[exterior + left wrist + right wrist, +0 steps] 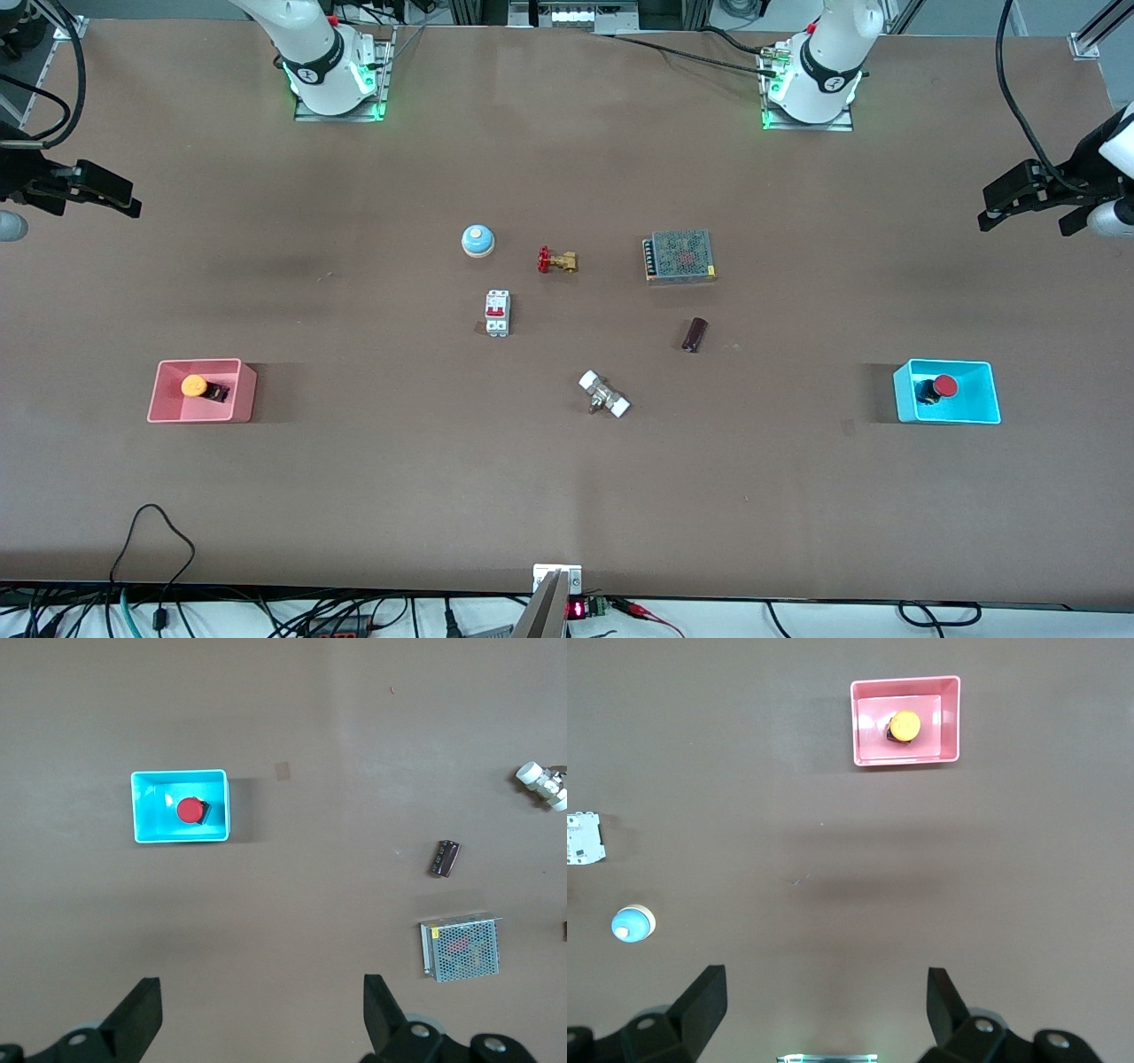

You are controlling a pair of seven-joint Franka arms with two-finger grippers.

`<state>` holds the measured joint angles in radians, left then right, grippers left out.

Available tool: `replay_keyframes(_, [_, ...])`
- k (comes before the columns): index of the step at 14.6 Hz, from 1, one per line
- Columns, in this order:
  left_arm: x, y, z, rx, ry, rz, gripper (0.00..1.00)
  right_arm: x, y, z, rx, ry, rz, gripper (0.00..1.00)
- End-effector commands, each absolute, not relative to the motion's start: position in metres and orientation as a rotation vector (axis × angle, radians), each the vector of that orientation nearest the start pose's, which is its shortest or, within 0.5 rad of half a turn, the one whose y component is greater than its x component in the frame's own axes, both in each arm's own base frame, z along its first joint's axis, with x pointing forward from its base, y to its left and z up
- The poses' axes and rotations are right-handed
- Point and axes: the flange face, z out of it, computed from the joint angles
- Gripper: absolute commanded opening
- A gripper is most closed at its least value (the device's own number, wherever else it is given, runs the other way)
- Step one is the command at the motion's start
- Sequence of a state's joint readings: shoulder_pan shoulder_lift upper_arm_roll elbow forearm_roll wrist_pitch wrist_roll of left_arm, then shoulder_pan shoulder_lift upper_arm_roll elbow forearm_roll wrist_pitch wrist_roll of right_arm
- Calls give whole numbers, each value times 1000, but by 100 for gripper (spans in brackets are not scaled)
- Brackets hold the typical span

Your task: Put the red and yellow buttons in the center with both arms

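Observation:
The yellow button [195, 386] lies in the pink tray [239, 390] toward the right arm's end of the table; it also shows in the right wrist view [904, 725]. The red button [944, 385] lies in the cyan tray [974, 394] toward the left arm's end; it also shows in the left wrist view [190, 810]. My right gripper [120, 199] [826, 985] is open and empty, high over bare table at its end. My left gripper [997, 211] [263, 992] is open and empty, high over bare table at its end. The center of the table [585, 328] is brown.
Around the middle lie a blue dome bell [477, 240], a brass valve with a red handwheel [556, 260], a metal mesh box [679, 256], a white circuit breaker [497, 313], a dark cylinder [695, 334] and a white-capped fitting [604, 394].

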<state>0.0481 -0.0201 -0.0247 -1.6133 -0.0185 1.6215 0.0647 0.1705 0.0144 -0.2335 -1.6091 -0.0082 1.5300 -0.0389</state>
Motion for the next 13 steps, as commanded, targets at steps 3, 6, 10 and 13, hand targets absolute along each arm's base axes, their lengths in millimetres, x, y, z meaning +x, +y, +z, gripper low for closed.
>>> replay_keyframes(3, [552, 10, 623, -3158, 62, -40, 100, 541, -38, 598, -3152, 58, 159, 100])
replay_keyframes(6, [552, 10, 623, -3158, 62, -37, 100, 561, -41, 577, -3160, 64, 146, 100])
replay_keyframes(10, [553, 11, 627, -3156, 62, -47, 100, 621, -48, 489, -3200, 17, 98, 100])
replay_keyframes(13, [554, 13, 625, -3147, 46, -41, 100, 655, -82, 404, -3203, 33, 65, 100])
